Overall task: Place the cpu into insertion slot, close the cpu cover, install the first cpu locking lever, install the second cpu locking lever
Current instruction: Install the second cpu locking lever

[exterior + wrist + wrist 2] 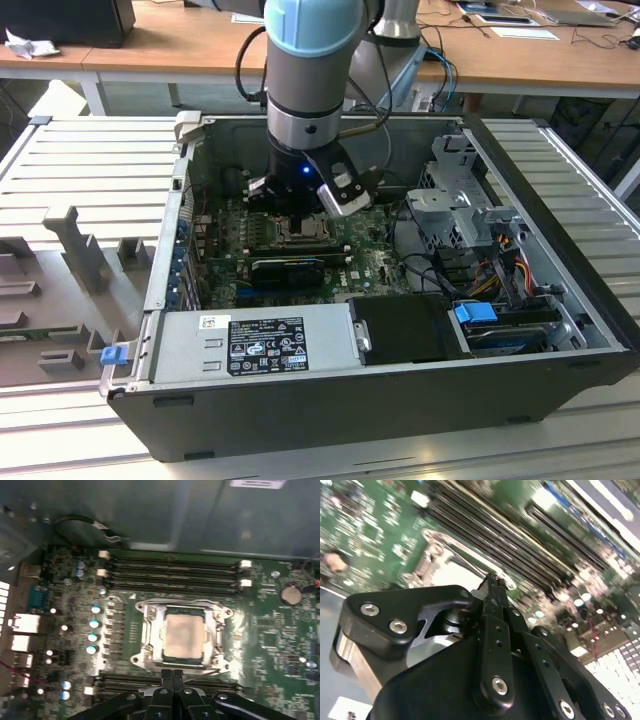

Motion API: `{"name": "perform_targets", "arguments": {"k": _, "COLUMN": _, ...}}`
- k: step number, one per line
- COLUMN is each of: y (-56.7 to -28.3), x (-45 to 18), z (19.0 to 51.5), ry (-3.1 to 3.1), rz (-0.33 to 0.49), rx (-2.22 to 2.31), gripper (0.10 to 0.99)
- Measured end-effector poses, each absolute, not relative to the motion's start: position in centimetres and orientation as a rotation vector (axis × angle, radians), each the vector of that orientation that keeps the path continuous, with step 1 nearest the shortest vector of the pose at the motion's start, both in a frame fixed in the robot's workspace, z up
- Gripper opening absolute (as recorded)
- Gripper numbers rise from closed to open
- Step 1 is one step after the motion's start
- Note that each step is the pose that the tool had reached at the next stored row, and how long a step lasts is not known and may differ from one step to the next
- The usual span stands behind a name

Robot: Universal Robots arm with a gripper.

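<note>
The cpu (184, 636), a square chip with a silvery-beige top, lies flat in the insertion slot on the green board. The cpu cover (150, 632), a silver frame plate, lies down around it, and the chip shows through its window. In the first wrist view my gripper (173, 673) is shut with nothing between its fingers, its tips at the cover's edge. In the second wrist view the gripper (493, 580) points down at the cover (445, 560). In the exterior view the gripper (300, 212) hangs low inside the open computer case, right over the socket (300, 234). I cannot make out the locking levers.
Long black memory slots (172, 570) run along one side of the socket and more (120, 682) along the other. A row of capacitors (93, 630) and a coin battery (290, 595) stand nearby. The case holds a power supply (255, 342), a drive cage (460, 205) and cables (500, 262).
</note>
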State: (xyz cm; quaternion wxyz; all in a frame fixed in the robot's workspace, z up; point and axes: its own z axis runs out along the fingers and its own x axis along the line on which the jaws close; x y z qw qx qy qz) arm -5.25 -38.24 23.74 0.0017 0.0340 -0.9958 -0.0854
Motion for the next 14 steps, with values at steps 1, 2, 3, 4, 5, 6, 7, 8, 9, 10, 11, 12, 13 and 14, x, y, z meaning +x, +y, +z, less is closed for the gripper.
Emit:
{"name": "perform_targets", "arguments": {"k": 1, "y": -38.3, "x": -5.5, "z": 23.7, "ry": -3.125, "rz": -0.272, "rx": 0.106, "gripper": 0.106}}
{"name": "perform_targets", "arguments": {"k": 2, "y": -38.4, "x": -5.6, "z": 23.6, "ry": -3.124, "rz": -0.276, "rx": 0.107, "gripper": 0.106}}
{"name": "perform_targets", "arguments": {"k": 3, "y": -38.6, "x": -5.6, "z": 23.3, "ry": -3.124, "rz": -0.282, "rx": 0.107, "gripper": 0.106}}
{"name": "perform_targets", "arguments": {"k": 4, "y": -38.7, "x": -5.6, "z": 23.1, "ry": -3.124, "rz": -0.285, "rx": 0.107, "gripper": 0.106}}
{"name": "perform_targets", "arguments": {"k": 5, "y": -38.8, "x": -5.6, "z": 23.0, "ry": -3.123, "rz": -0.290, "rx": 0.107, "gripper": 0.106}}
{"name": "perform_targets", "arguments": {"k": 6, "y": -38.9, "x": -5.6, "z": 22.9, "ry": -3.123, "rz": -0.297, "rx": 0.107, "gripper": 0.106}}
{"name": "perform_targets", "arguments": {"k": 7, "y": -39.0, "x": -5.6, "z": 22.9, "ry": -3.122, "rz": -0.307, "rx": 0.107, "gripper": 0.106}}
{"name": "perform_targets", "arguments": {"k": 8, "y": -39.1, "x": -5.6, "z": 22.9, "ry": -3.122, "rz": -0.315, "rx": 0.107, "gripper": 0.106}}
{"name": "perform_targets", "arguments": {"k": 9, "y": -39.2, "x": -5.6, "z": 22.9, "ry": -3.121, "rz": -0.321, "rx": 0.107, "gripper": 0.106}}
{"name": "perform_targets", "arguments": {"k": 10, "y": -39.3, "x": -5.6, "z": 22.9, "ry": -3.121, "rz": -0.327, "rx": 0.107, "gripper": 0.106}}
{"name": "perform_targets", "arguments": {"k": 11, "y": -39.4, "x": -5.6, "z": 22.9, "ry": -3.121, "rz": -0.327, "rx": 0.107, "gripper": 0.106}}
{"name": "perform_targets", "arguments": {"k": 12, "y": -39.4, "x": -5.6, "z": 22.9, "ry": -3.121, "rz": -0.327, "rx": 0.107, "gripper": 0.106}}
{"name": "perform_targets", "arguments": {"k": 13, "y": -39.4, "x": -5.6, "z": 22.9, "ry": -3.121, "rz": -0.328, "rx": 0.107, "gripper": 0.106}}
{"name": "perform_targets", "arguments": {"k": 14, "y": -39.4, "x": -5.6, "z": 22.9, "ry": -3.121, "rz": -0.327, "rx": 0.107, "gripper": 0.106}}
